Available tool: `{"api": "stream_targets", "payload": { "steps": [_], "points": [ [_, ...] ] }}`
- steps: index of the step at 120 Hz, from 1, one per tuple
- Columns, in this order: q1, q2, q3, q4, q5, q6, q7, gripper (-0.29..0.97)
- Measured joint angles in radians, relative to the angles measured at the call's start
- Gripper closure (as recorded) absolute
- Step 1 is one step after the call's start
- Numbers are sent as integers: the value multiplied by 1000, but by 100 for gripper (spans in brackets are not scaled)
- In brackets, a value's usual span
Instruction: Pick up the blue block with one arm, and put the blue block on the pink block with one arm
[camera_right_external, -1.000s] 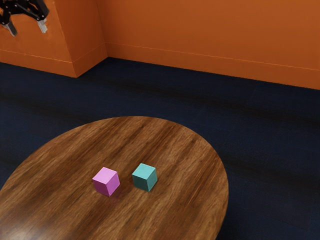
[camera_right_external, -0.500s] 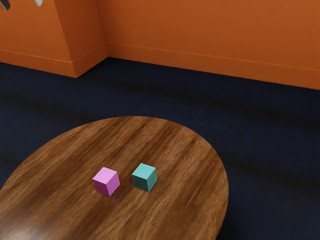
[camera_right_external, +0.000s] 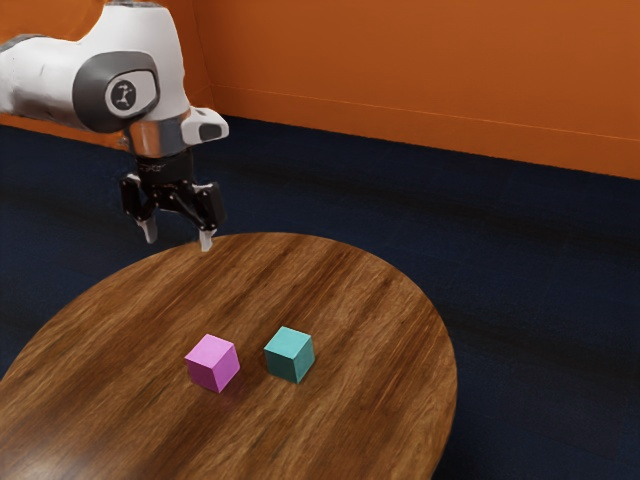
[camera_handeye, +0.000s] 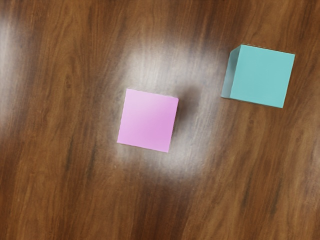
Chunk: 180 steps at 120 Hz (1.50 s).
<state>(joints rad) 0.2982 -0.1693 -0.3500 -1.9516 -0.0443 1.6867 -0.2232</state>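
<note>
Down from the exterior view's upper left corner came the gripper (camera_right_external: 178, 238), which hung over the far edge of the counter (camera_right_external: 340, 290) with its fingers spread wide and nothing between them. Both blocks had stayed put. The blue block (camera_right_external: 290, 354) sat on the wood well apart from the gripper, just beside the pink block (camera_right_external: 212, 362) on the exterior view's right, not touching it.
</note>
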Motion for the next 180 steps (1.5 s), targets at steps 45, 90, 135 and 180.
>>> {"api": "stream_targets", "payload": {
  "steps": [45,90,135,180],
  "points": [
    [-14,453,-94,91,121,374,-27,0],
    [-17,612,-97,60,230,698,-81,0],
    [-19,634,-97,37,380,738,-108,0],
    [-19,597,-136,-26,394,762,-119,0]
  ]
}}
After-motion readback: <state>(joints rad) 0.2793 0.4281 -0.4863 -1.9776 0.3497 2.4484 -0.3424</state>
